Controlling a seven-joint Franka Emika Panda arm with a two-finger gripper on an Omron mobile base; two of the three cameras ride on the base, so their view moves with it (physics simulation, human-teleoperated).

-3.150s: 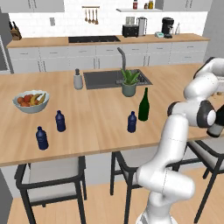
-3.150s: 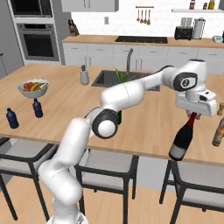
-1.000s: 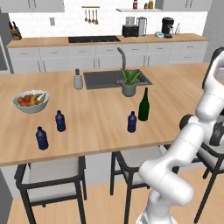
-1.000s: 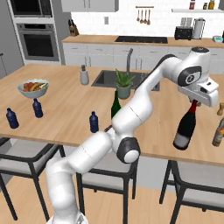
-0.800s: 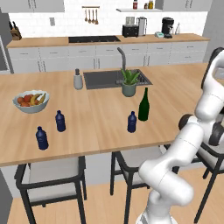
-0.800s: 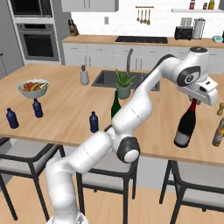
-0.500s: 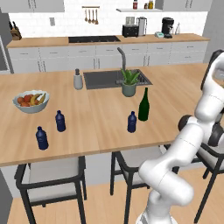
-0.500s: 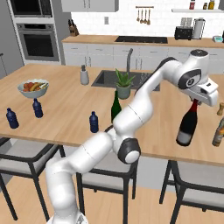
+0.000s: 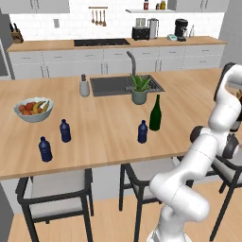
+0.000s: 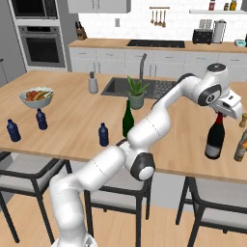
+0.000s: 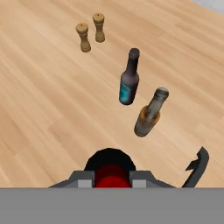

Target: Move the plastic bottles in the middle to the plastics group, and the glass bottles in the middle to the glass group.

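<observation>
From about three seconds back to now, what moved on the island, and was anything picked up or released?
The gripper, shut on the neck of the near-black wine bottle, carried it right and set it lower, upright at the island's right end beside the brown bottle. It has not let go. Over the last second it was still moving. The green bottle, the blue bottles and the fruit bowl stayed put.
</observation>
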